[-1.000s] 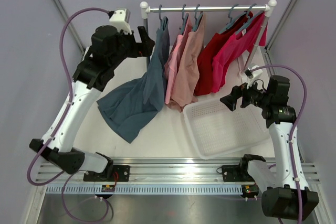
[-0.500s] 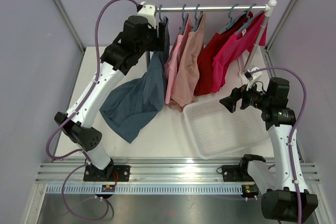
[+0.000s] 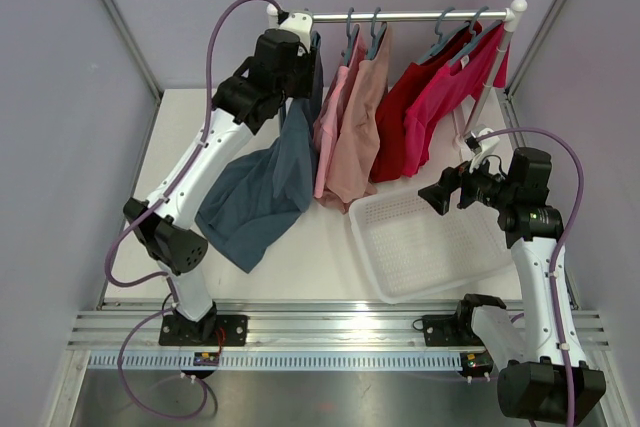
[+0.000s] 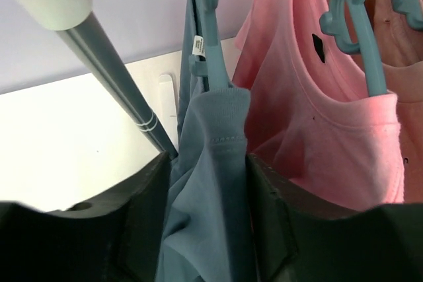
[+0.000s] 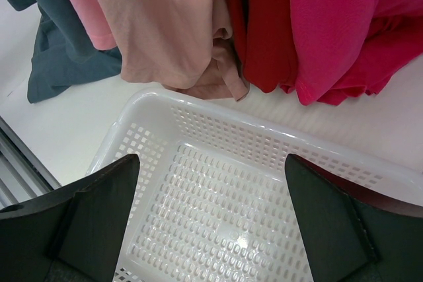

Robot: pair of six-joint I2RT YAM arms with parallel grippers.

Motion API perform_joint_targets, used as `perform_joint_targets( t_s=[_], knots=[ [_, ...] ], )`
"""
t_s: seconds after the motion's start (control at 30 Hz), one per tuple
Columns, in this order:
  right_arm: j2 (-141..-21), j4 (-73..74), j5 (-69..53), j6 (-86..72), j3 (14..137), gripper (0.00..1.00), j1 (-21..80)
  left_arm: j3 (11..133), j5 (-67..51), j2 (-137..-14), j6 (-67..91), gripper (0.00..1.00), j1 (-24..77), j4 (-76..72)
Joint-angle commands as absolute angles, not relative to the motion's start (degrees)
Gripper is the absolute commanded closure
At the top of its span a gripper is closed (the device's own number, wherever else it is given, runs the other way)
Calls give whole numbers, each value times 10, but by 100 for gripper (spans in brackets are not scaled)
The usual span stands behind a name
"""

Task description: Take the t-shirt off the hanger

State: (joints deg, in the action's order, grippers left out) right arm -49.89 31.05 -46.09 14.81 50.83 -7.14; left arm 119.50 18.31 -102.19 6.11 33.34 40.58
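Note:
The blue-grey t-shirt (image 3: pixel 262 187) hangs at the left end of the rail on a teal hanger (image 4: pixel 207 31), its hem trailing onto the table. My left gripper (image 3: pixel 300 59) is up at the rail. In the left wrist view, the left gripper (image 4: pixel 208 160) has both fingers pressed against the bunched shoulder of the t-shirt (image 4: pixel 213 189), just below the hanger's arm. My right gripper (image 3: pixel 433 194) hovers wide open over the white basket (image 3: pixel 366 225), and in its own view the right gripper (image 5: pixel 211 163) has nothing between its fingers.
The metal rail (image 3: pixel 420 16) also carries a pink shirt (image 3: pixel 330 119), a beige-pink shirt (image 3: pixel 360 137), a red shirt (image 3: pixel 400 127) and a magenta shirt (image 3: pixel 445 97) on teal hangers. The pink shirt (image 4: pixel 317 117) hangs right beside my left fingers. The rail's post (image 4: pixel 112 57) stands just left.
The left arm swung right and down to the rail, and its jaws narrowed around the blue-grey t-shirt's shoulder. The right arm stayed still.

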Motion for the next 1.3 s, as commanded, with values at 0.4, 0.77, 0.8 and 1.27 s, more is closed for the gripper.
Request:
perform_joint_targets(
  t_s=[0.4,0.77,0.8,1.27],
  knots=[
    [-495,294,-456,153,509,1,-74,1261,162,-1038,20,100,333,406],
    [-495,294,-457,151,507,1,-78,1246,149,-984,17,100,332,356],
    [-494,294,-458,151,507,0,-78,1242,146,-979,20,100,332,350],
    [-493,298,-469,158,505,1,-83,1185,99,-937,47,100,315,327]
  ],
)
